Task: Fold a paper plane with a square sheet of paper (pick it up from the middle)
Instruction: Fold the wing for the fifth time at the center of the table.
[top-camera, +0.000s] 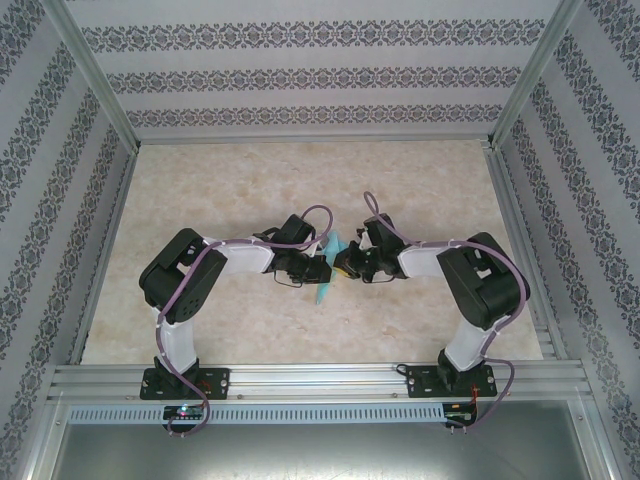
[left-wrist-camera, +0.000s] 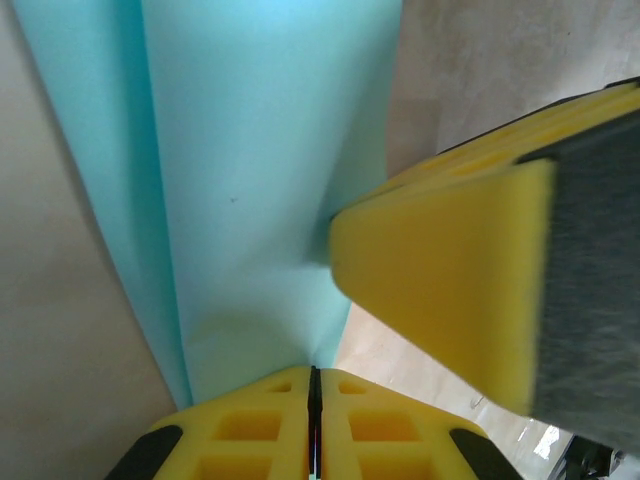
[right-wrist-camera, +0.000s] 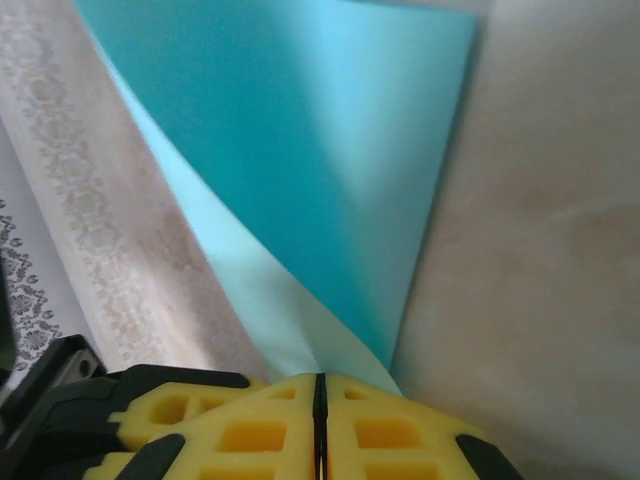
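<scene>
Turquoise paper plane (top-camera: 327, 268), creased lengthwise, sits mid-counter (top-camera: 250, 180) between the two gripper heads. From above they cover most of it, and a narrow tip pokes out toward the near edge. On the left gripper (left-wrist-camera: 314, 395) the jaws are pressed flat together, with the paper's edge pinched in the seam. On the right gripper (right-wrist-camera: 320, 400) the jaws are likewise closed, nipping a corner of the paper. In the left wrist view a blurred yellow finger (left-wrist-camera: 440, 290) of the right gripper overlaps the paper's side. Both wrist views cut off the plane's far end. Contact with the counter: cannot tell.
</scene>
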